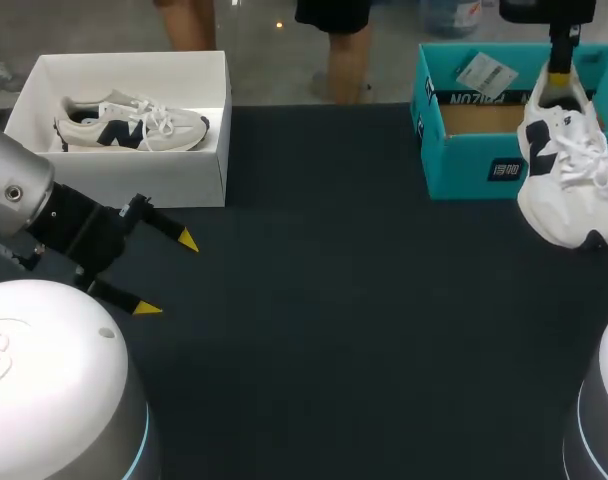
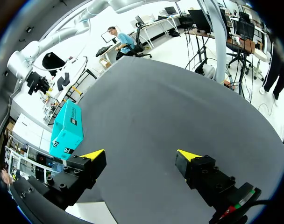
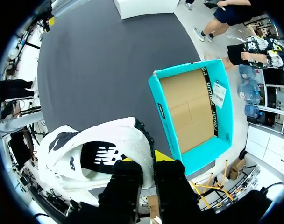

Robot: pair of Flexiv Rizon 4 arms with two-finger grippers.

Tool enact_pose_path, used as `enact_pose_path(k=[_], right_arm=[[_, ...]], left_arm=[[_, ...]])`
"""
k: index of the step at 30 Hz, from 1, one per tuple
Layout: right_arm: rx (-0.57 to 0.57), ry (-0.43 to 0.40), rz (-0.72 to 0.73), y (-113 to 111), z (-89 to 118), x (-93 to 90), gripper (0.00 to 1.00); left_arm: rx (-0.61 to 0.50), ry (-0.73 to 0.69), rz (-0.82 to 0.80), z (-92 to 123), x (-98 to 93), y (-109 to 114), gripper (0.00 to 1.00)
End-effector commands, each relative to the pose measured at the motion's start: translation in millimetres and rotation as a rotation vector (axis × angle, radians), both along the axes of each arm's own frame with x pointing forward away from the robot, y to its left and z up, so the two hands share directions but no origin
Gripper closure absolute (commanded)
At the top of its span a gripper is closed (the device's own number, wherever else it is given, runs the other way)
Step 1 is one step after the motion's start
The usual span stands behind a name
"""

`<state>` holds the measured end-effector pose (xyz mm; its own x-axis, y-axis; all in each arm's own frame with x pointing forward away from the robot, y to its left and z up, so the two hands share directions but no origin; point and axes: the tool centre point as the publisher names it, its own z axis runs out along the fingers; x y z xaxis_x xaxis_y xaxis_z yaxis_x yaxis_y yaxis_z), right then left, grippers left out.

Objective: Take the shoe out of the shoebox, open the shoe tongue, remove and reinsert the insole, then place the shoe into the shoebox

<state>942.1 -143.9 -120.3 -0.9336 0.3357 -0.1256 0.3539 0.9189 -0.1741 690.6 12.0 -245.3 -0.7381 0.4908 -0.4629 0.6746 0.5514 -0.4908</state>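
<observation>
White shoe [image 1: 569, 170] — heel clamped in right gripper [image 1: 559, 78], hanging beside teal shoebox [image 1: 464, 160]. Left gripper [image 1: 167, 274] — fingers apart, over table [image 1: 334, 330].

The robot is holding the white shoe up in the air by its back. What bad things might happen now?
1. The right gripper pinches only the heel rim of the white shoe, which hangs toe down, so it might slip and drop onto the table.
2. The shoe hangs close to the teal shoebox and might bump its front wall.
3. The left gripper is open and far away, so it cannot steady the shoe.
</observation>
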Motion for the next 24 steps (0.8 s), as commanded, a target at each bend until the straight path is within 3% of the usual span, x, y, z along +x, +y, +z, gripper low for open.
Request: enact_pose_path(k=[1, 10, 20, 24], right_arm=[[0.015, 0.007, -0.002, -13.7, -2.6, 10.7, 1.0], [0.015, 0.005, -0.016, -42.3, -7.9, 34.4, 1.0], [0.01, -0.005, -0.013, -72.8, -0.7, 69.0, 1.0], [0.008, 0.042, -0.006, -79.6, -1.0, 78.8, 1.0]], left_arm=[[0.003, 0.0, 0.0, 0.3, -0.7, 0.2, 0.0], [0.003, 0.0, 0.0, 0.3, -0.7, 0.2, 0.0], [0.003, 0.0, 0.0, 0.3, -0.7, 0.2, 0.0], [0.003, 0.0, 0.0, 0.3, -0.7, 0.2, 0.0]])
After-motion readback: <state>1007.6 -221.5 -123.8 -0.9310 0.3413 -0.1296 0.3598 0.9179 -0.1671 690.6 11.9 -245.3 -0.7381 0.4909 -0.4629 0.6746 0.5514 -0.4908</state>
